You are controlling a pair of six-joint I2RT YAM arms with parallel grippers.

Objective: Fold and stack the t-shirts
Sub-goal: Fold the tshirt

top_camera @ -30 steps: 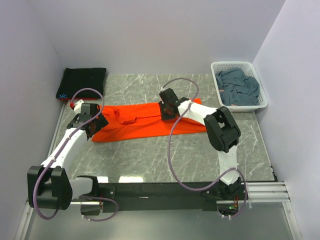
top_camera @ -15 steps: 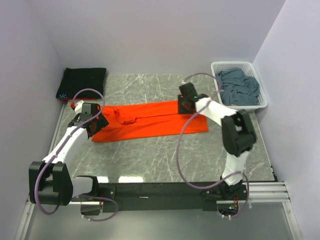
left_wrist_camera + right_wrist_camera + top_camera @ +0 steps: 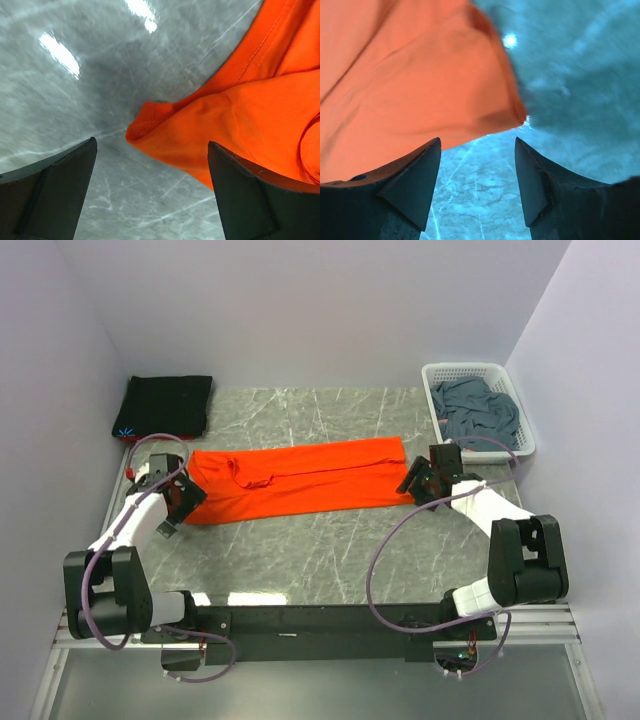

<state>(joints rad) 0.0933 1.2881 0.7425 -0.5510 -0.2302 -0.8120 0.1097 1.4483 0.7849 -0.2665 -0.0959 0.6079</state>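
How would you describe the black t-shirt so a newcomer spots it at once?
On the grey marble table, look to the far left corner. The black t-shirt lies there, folded into a square. Unlike the orange t-shirt spread across the middle and the blue-grey t-shirt bundled in the white basket, it is dark, with a tiny light-blue mark.

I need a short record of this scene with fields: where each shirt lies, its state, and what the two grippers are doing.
orange shirt: spread as a long strip across the table
black shirt: folded, far left corner
grey shirt: crumpled in the basket, far right
left gripper: open, at the orange shirt's left end, holding nothing
right gripper: open, at the orange shirt's right end, holding nothing
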